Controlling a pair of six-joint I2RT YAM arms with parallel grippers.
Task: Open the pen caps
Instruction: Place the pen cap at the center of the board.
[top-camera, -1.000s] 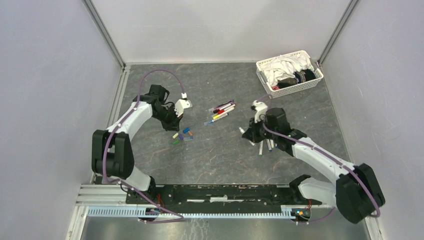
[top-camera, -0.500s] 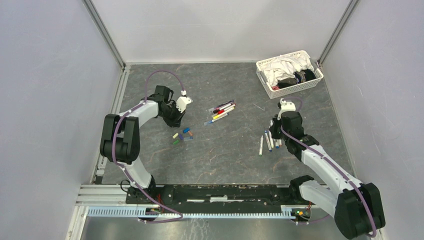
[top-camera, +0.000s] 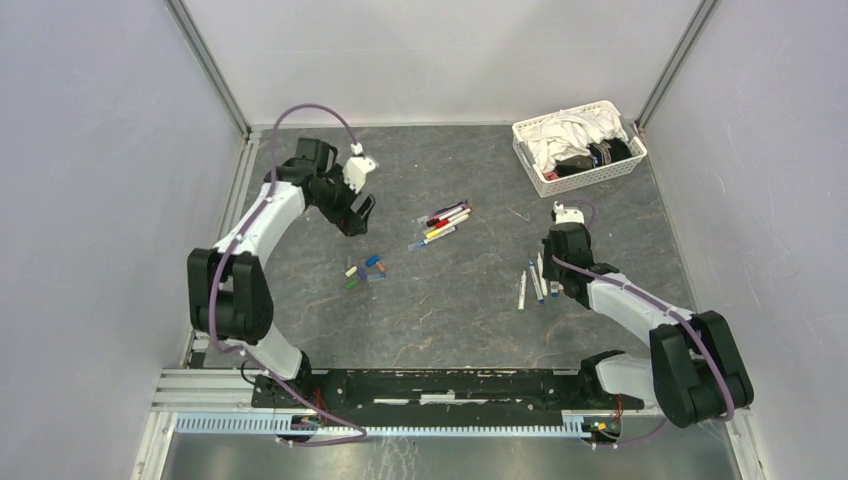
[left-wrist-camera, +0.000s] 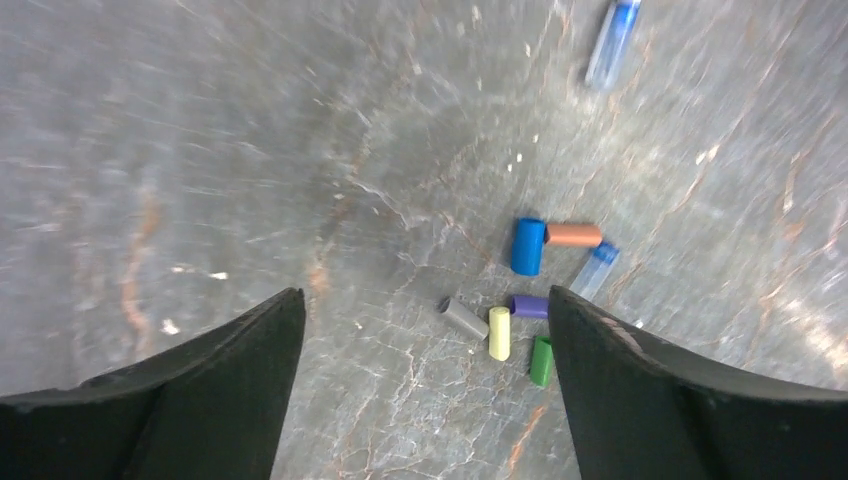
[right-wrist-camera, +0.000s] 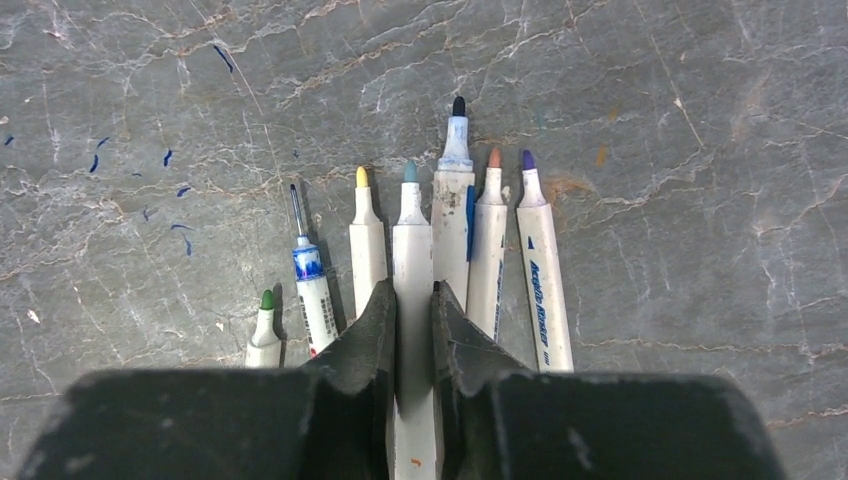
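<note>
Several loose pen caps (left-wrist-camera: 498, 333) in blue, orange, grey, yellow, purple and green lie in a small pile (top-camera: 365, 272) on the table. My left gripper (left-wrist-camera: 420, 300) hangs above and just behind them, open and holding nothing. It also shows in the top view (top-camera: 357, 214). Several uncapped pens (right-wrist-camera: 537, 270) lie in a row (top-camera: 538, 282) on the right. My right gripper (right-wrist-camera: 412, 290) is shut on a white pen with a teal tip (right-wrist-camera: 411, 235), which lies in line with that row. More pens (top-camera: 445, 220) with caps on lie mid-table.
A white lattice basket (top-camera: 530, 160) of cloths stands at the back right corner. One capped blue pen (left-wrist-camera: 611, 38) lies beyond the cap pile. Blue ink marks (right-wrist-camera: 170, 160) dot the table left of the uncapped row. Walls enclose the table on three sides.
My left gripper has opened and drawn back and up from the cap pile. My right arm has swung right and come down over the row of uncapped pens with its pen.
</note>
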